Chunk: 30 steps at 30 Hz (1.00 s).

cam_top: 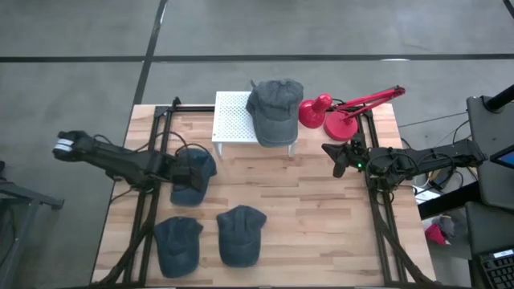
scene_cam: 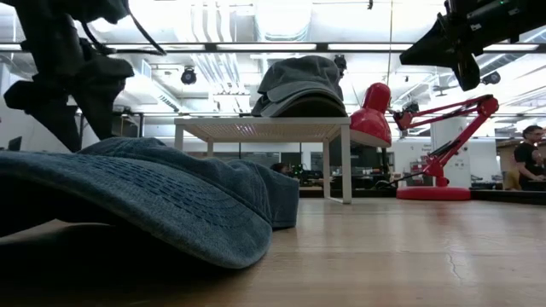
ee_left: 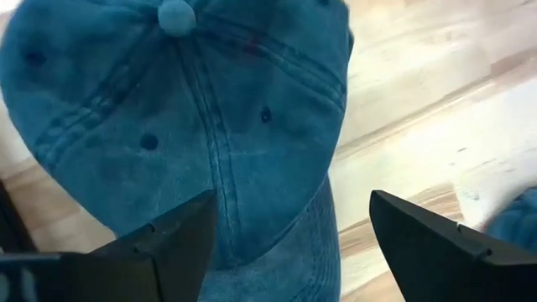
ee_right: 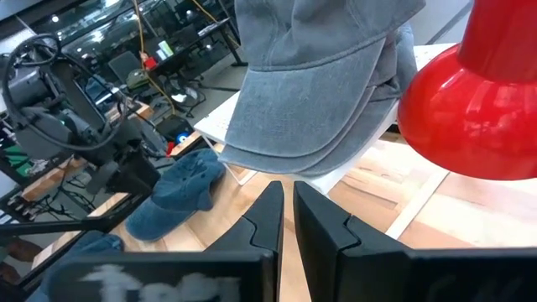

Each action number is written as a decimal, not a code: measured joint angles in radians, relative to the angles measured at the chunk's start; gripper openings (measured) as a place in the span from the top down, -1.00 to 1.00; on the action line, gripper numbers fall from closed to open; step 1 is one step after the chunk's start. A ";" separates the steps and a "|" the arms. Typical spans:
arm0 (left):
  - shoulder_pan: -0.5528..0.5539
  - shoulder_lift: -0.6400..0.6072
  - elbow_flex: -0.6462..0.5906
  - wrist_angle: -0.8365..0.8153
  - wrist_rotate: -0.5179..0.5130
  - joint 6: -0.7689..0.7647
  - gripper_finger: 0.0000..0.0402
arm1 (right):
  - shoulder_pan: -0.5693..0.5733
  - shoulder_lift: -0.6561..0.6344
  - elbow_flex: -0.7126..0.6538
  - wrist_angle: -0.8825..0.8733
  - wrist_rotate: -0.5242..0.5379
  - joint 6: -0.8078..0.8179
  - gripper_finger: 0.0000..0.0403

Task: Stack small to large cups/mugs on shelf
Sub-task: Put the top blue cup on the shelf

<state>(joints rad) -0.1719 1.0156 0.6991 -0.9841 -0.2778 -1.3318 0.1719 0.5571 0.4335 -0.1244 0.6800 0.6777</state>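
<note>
While your left claw (ee_left: 289,239) hangs wide apart over the denim cap (cam_top: 193,177) on the worktop (cam_top: 313,209), lower squarely onto its crown, pinching fabric before lifting toward the white rack (cam_top: 233,120), where grey caps (cam_top: 275,108) sit. Right claw (ee_right: 287,218) waits pressed together.
</note>
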 joint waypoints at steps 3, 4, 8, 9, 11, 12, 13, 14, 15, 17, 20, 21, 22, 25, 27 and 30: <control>0.000 0.054 0.000 0.032 0.005 0.003 -0.54 | 0.000 0.000 0.000 0.000 0.000 0.000 0.86; 0.000 0.072 0.000 0.044 0.005 0.003 -0.54 | 0.000 0.000 0.000 0.000 0.000 0.000 0.86; 0.000 0.148 0.008 0.081 0.005 0.002 -0.54 | 0.000 0.000 0.000 0.000 0.000 0.000 0.86; 0.000 0.166 0.014 0.084 0.005 0.002 -0.54 | 0.000 0.000 0.000 0.000 0.001 0.000 0.86; 0.002 0.201 0.024 0.087 0.004 0.015 -0.54 | 0.000 0.000 0.000 0.000 0.001 0.000 0.86; 0.003 0.219 0.027 0.084 0.004 0.026 -0.54 | 0.000 0.000 0.000 0.000 0.001 0.000 0.86; 0.005 0.237 0.030 0.084 0.002 0.035 -0.54 | 0.000 0.000 0.000 0.000 0.001 0.000 0.86; 0.008 0.256 0.033 0.084 -0.002 0.043 -0.54 | 0.000 0.000 0.000 -0.001 0.001 0.000 0.86; 0.012 0.273 0.034 0.086 -0.008 0.047 -0.54 | 0.000 0.000 0.000 0.000 0.001 0.000 0.86; 0.021 0.311 0.034 0.086 -0.012 0.051 -0.54 | 0.000 0.000 0.000 0.000 0.003 0.000 0.86; 0.033 0.379 0.033 0.087 -0.014 0.056 -0.54 | 0.000 0.000 0.000 0.000 0.003 0.000 0.86; 0.037 0.401 0.033 0.087 -0.016 0.056 -0.54 | 0.000 0.000 0.000 -0.001 0.003 0.000 0.86; 0.040 0.423 0.034 0.091 -0.019 0.056 -0.54 | 0.000 0.000 0.000 -0.001 0.003 0.000 0.86; 0.049 0.488 0.038 0.100 -0.018 0.048 -0.54 | 0.000 0.000 0.000 -0.001 0.003 0.000 0.86; 0.051 0.522 0.045 0.102 -0.016 0.048 -0.51 | 0.000 -0.001 0.000 -0.001 0.003 0.000 0.86; 0.052 0.560 0.062 0.102 -0.010 0.049 -0.36 | 0.000 -0.001 0.000 -0.002 0.003 0.000 0.86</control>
<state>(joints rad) -0.1196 1.5755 0.7611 -0.8822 -0.2875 -1.2831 0.1715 0.5564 0.4335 -0.1261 0.6834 0.6773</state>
